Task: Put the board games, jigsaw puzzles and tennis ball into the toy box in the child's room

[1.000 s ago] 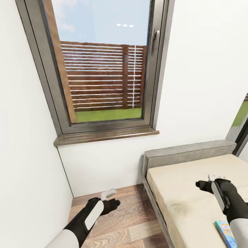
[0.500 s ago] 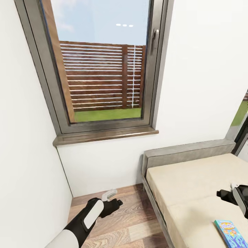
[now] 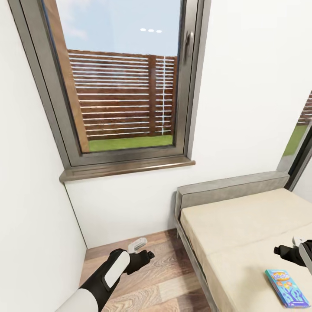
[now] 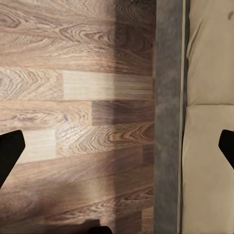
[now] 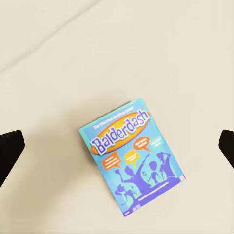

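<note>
Looking through the head view first, I see the Balderdash board game [image 3: 287, 287] lying flat on the beige mattress of the bed [image 3: 242, 225], near its front right part. My right gripper [image 3: 281, 250] hangs just above and beside the box, empty. My left gripper [image 3: 146, 255] hovers over the wood-plank floor [image 3: 164, 281] beside the grey upholstered bed frame, below the window [image 3: 121, 82]; from here I cannot tell how either set of jaws stands.

Through the left wrist view I have the grained floorboards, the grey fabric side rail and a strip of cushion. Both fingertips [image 4: 9, 151] sit at opposite edges, so those jaws are spread wide with nothing between them.

From the right wrist view, the box [image 5: 131, 156] is centred under me, a flat rectangular carton with a glossy teal printed lid, turned at a slant to the fingertips [image 5: 9, 148], which stand wide apart and released.

I judge it light and rigid, probably cardboard, with a slick face. Lying flush on a soft mattress, it offers only its thin edges. I would rotate the wrist to square up, then pinch across the shorter width, letting the cushion give under the fingers.
</note>
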Available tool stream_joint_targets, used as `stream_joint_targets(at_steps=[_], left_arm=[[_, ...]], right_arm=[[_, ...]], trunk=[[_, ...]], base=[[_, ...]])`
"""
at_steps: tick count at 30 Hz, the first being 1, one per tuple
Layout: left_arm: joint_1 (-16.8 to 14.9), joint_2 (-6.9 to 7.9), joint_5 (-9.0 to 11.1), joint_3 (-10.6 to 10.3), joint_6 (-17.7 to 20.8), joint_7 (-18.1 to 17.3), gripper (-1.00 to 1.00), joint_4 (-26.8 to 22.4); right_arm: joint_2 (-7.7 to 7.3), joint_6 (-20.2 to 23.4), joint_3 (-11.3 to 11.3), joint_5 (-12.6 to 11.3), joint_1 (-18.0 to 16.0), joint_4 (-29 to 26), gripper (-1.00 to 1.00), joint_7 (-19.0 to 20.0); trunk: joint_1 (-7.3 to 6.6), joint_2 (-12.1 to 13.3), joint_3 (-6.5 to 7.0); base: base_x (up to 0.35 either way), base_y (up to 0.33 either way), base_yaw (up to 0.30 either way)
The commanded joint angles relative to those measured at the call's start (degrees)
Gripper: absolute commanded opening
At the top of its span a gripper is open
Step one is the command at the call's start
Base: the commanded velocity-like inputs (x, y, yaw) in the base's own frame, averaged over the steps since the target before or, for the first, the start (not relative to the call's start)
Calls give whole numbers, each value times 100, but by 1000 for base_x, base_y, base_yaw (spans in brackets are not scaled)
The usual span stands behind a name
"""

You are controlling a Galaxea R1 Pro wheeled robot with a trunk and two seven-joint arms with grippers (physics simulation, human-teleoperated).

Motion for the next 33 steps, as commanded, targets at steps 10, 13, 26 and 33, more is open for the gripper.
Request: stream_joint_targets(at_steps=[10,13,26,33], left_arm=[[-9,5,62,-12,165,54,100,-10],[-7,6,62,-14,186,55,100,-10],[1,11,69,-32,223,-29,100,-16],[120,24,46,-158,186,-69,100,-18]], right_arm=[[-4,2,-17,-24,-4,-29,100,16],[-4,-4,-20,-23,-5,-46,100,17],[-16,-30,-172,-11,-7,-205,100,13],[-26,-19,-197,0,-3,-429,100,6]], trunk=[[220,-406,-186],[286,-526,-240],[462,-847,-384],[462,-847,-384]], base=[[0,0,-2],[0,0,0],[0,0,0],[0,0,0]])
